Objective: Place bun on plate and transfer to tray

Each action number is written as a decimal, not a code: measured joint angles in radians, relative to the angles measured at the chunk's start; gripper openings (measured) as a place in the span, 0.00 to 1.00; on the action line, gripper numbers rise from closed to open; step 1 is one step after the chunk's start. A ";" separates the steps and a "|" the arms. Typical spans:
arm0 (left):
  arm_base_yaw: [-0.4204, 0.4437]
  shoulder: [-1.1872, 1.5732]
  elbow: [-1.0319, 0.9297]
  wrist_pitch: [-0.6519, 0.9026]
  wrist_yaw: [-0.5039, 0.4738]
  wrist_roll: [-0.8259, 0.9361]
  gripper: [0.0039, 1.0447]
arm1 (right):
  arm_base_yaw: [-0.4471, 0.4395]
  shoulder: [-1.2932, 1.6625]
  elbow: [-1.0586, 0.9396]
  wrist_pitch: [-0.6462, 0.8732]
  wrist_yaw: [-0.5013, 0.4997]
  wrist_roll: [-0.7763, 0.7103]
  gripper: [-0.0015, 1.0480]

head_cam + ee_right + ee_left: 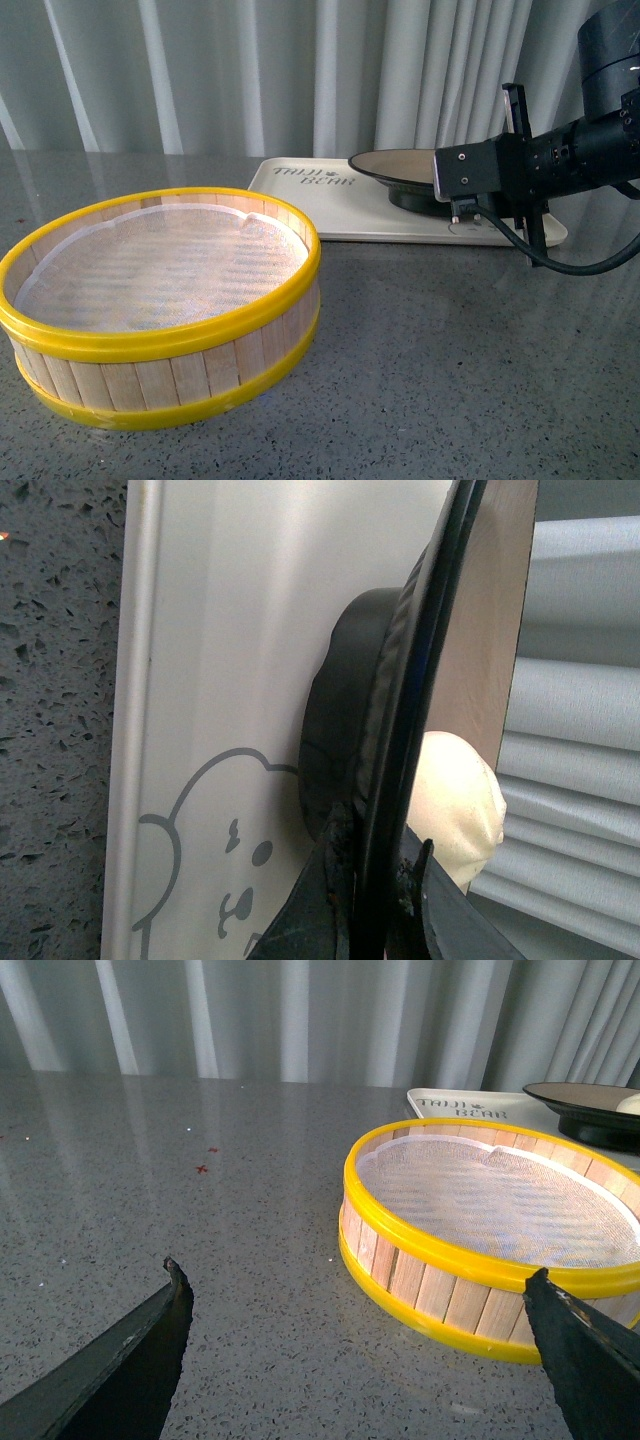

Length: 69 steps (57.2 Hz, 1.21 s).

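Plate (400, 165), round & shallow w/ beige-grey inside, thin black rim & black underside, sits on the tray (330, 215) toward its right half, tilted with its gripped side raised in the right wrist view. Bun (460, 800), small, cream-white & rounded, lies inside the plate near the rim; only partly visible. Tray is flat, white, rectangular w/ rounded corners & raised edge, grey "TAIJI BEAR" lettering & bear-face drawing, lying on the tabletop (450, 360).

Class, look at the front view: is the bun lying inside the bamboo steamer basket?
No. The steamer basket holds only its white mesh liner, while the bun sits on the plate.
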 joint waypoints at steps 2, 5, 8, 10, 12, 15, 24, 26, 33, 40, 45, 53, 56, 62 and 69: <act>0.000 0.000 0.000 0.000 0.000 0.000 0.94 | 0.000 0.006 0.008 0.000 0.003 0.006 0.03; 0.000 0.000 0.000 0.000 0.000 0.000 0.94 | 0.001 0.011 0.013 0.000 0.009 0.008 0.03; 0.000 0.000 0.000 0.000 0.000 0.000 0.94 | 0.003 0.013 0.016 0.000 0.012 0.008 0.03; 0.000 0.000 0.000 0.000 0.000 0.000 0.94 | 0.004 0.013 0.018 -0.002 0.013 0.010 0.06; 0.000 0.000 0.000 0.000 0.000 0.000 0.94 | 0.005 0.013 0.018 -0.002 0.013 0.012 0.11; 0.000 0.000 0.000 0.000 0.000 0.000 0.94 | 0.006 0.013 0.020 -0.002 0.013 0.018 0.18; 0.000 0.000 0.000 0.000 0.000 0.000 0.94 | 0.009 0.013 0.020 0.006 0.007 0.034 0.40; 0.000 0.000 0.000 0.000 0.000 0.000 0.94 | 0.010 0.013 0.020 0.006 0.006 0.040 0.45; 0.000 0.000 0.000 0.000 0.000 0.000 0.94 | 0.013 -0.005 0.007 0.008 -0.002 0.068 0.62; 0.000 0.000 0.000 0.000 0.000 0.000 0.94 | 0.020 -0.083 -0.068 0.083 -0.014 0.114 0.88; 0.000 0.000 0.000 0.000 0.000 0.000 0.94 | 0.027 -0.137 -0.128 0.123 -0.020 0.170 0.93; 0.000 0.000 0.000 0.000 0.000 0.000 0.94 | 0.047 -0.243 -0.259 0.192 -0.023 0.285 0.92; 0.000 0.000 0.000 0.000 0.000 0.000 0.94 | 0.059 -0.303 -0.326 0.222 -0.030 0.358 0.92; 0.000 0.000 0.000 0.000 0.000 0.000 0.94 | 0.090 -0.494 -0.515 0.299 -0.022 0.585 0.92; 0.000 0.000 0.000 0.000 0.000 0.000 0.94 | 0.112 -0.688 -0.700 0.378 0.059 0.816 0.92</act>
